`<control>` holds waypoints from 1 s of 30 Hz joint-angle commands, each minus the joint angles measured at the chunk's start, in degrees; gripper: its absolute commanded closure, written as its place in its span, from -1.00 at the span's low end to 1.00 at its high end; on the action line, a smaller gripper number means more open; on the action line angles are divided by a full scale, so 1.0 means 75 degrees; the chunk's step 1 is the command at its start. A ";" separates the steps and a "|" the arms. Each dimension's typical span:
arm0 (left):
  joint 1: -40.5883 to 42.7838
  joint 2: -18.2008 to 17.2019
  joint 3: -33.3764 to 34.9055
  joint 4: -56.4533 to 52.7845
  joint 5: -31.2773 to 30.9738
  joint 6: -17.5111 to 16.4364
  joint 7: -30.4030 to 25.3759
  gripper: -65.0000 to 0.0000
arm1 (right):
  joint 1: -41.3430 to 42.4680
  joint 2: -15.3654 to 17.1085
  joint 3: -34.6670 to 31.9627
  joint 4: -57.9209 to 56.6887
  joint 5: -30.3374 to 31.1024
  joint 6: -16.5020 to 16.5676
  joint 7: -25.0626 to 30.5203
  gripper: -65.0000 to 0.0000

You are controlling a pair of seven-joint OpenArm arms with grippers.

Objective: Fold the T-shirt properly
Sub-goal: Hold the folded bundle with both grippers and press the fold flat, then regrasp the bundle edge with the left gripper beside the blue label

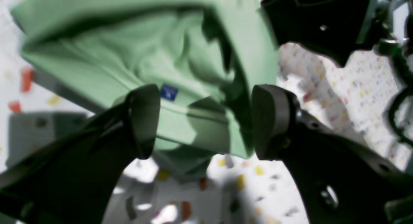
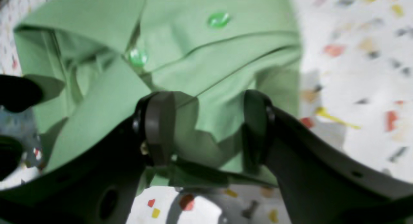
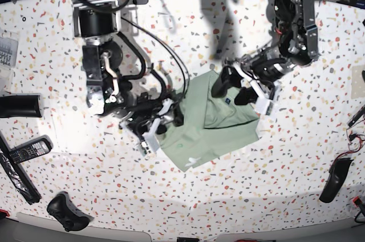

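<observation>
On the speckled table, the T-shirt lay folded into a compact green bundle between the two arms, and everything else is placed from it. To its base-view left, the right gripper stood with its jaws apart over one edge of the cloth; its fingertips framed a fold, but whether they touched or pinched fabric could not be made out, since the cloth was blurred there. To the shirt's base-view right, the left gripper was partly open and released, with the pads either side of a hem and no cloth caught between them. A small blue label sat on that hem; its writing was too soft to read. Two glossy green buttons showed near the right gripper, both smeared by blur. A white mark on the shirt's near part was too small to identify. Well away from the shirt, a remote control and a dark controller lay near the table's front edge.
</observation>
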State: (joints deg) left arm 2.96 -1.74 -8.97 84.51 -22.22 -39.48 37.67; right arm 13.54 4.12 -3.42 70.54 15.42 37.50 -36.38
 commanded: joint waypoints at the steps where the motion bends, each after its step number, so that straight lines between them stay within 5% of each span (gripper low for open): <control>1: -0.0239 -0.0006 0.0009 -0.0093 0.0114 -0.0069 -0.0323 -0.26 | 0.0227 0.0023 -0.0038 0.0047 0.0134 0.0058 0.0169 -0.01; 3: -0.0466 -0.0026 0.0009 -0.0603 0.0670 0.0096 -0.0449 -0.26 | 0.0213 0.0023 -0.0076 0.0003 0.0131 0.0058 0.0055 -0.01; 6: -0.0912 -0.0221 0.0009 -0.1323 0.0854 0.0962 -0.0131 -0.26 | 0.0224 0.0146 -0.0076 0.0003 0.0064 0.0058 -0.0064 -0.01; 15: -0.1641 -0.1282 0.0009 -0.1670 0.0819 0.0959 0.0201 -0.26 | 0.0219 0.0769 -0.0099 0.0003 -0.0064 0.0058 -0.0160 -0.01; 24: -0.1915 -0.1405 0.0009 -0.1670 0.0761 0.1008 0.0219 -0.26 | 0.0201 0.1116 -0.0664 0.0003 -0.0720 0.0035 -0.0321 -0.01; 30: -0.1950 -0.1405 0.0009 -0.1649 -0.1606 0.0831 0.1408 -0.26 | 0.0201 0.1291 -0.1221 0.0003 -0.0854 0.0023 -0.0300 -0.01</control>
State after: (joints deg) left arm -10.20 -11.94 -8.69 71.22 -33.82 -33.01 49.54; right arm 13.85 13.54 -12.71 69.84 9.30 37.54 -38.74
